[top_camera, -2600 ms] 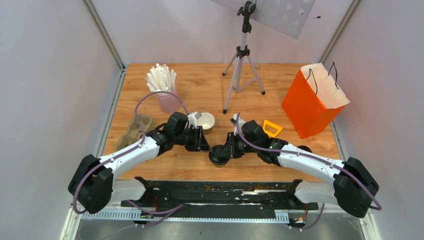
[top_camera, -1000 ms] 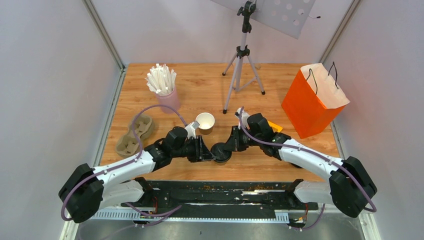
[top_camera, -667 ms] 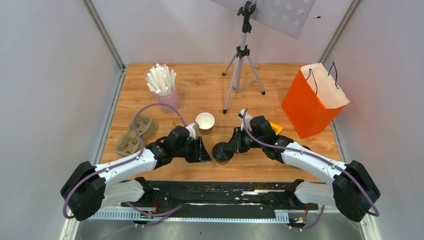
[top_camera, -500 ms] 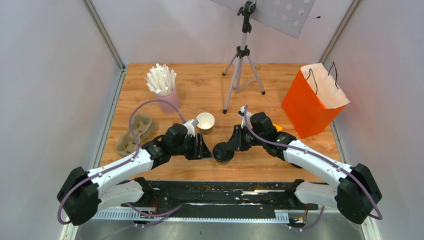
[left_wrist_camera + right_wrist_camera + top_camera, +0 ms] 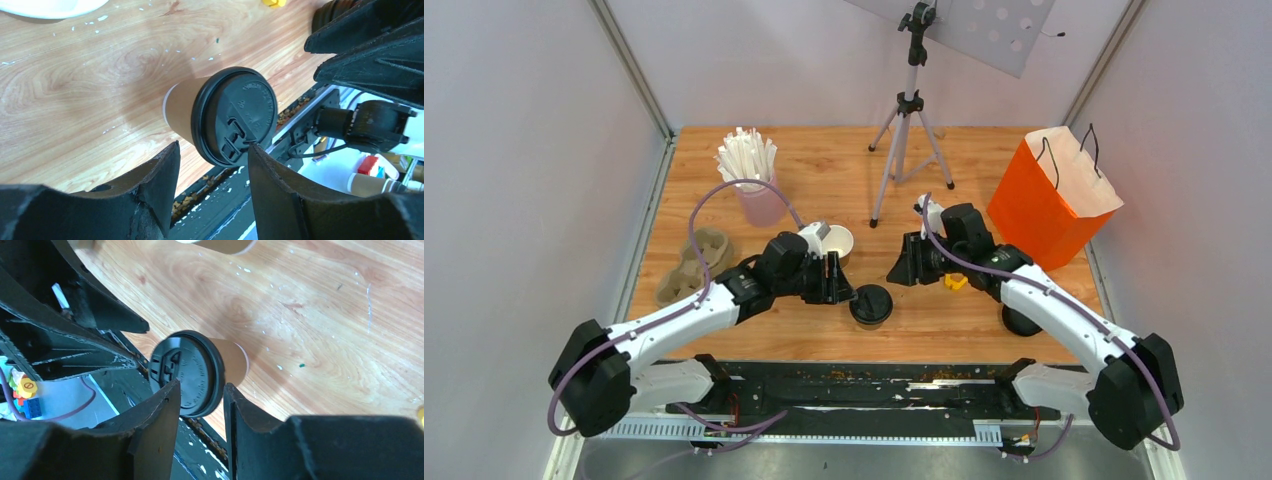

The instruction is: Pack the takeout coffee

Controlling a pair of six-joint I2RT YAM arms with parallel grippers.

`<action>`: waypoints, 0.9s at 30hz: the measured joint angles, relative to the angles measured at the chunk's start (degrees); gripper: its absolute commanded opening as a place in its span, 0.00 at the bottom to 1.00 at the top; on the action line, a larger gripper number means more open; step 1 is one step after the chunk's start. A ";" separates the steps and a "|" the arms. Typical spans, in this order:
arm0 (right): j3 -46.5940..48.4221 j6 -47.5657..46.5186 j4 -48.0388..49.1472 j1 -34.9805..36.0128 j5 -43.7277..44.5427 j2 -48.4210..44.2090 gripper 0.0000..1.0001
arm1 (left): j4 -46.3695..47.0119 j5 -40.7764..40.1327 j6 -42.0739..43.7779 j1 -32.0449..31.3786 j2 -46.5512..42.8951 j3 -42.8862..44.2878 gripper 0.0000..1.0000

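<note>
Nearest the front edge of the counter (image 5: 824, 165): takeout coffee (image 5: 870, 305), one, upright, black lid (image 5: 235, 122) seated on its kraft wall; touched by neither claw.

Handling, as judged: grip the paper wall below the lid, lightly enough not to buckle it or spring the lid. Lift straight and keep it level on the way to the bag.

Just beyond, to the left: left claw (image 5: 844, 283), fingers spread, empty, tips aimed at the cup from just beside it. Forearm low, reaching diagonally inward from its base.

Beyond, to the right: right claw (image 5: 896, 268), fingers parted, empty, standing apart from the cup. Arm stretched diagonally inward likewise.

Behind the left claw: open paper cup (image 5: 837, 240).

Far right: orange bag (image 5: 1039, 215), upright, mouth open.
</note>
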 measured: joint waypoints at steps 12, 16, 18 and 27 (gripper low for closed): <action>-0.55 -3.85 -0.63 -2.58 -7.45 6.36 0.28 | 0.55 0.94 2.47 0.00 6.32 0.59 0.49; -0.57 -3.93 0.31 -2.71 -8.48 8.74 0.27 | 1.07 1.29 2.69 0.00 6.64 0.70 0.47; -0.70 -3.93 0.55 -2.71 -8.85 9.49 0.26 | 1.22 1.42 2.69 0.00 6.73 0.70 0.47; -2.62 -3.80 3.23 -2.73 -10.19 10.14 0.21 | 2.05 1.49 2.67 0.00 7.06 0.70 0.45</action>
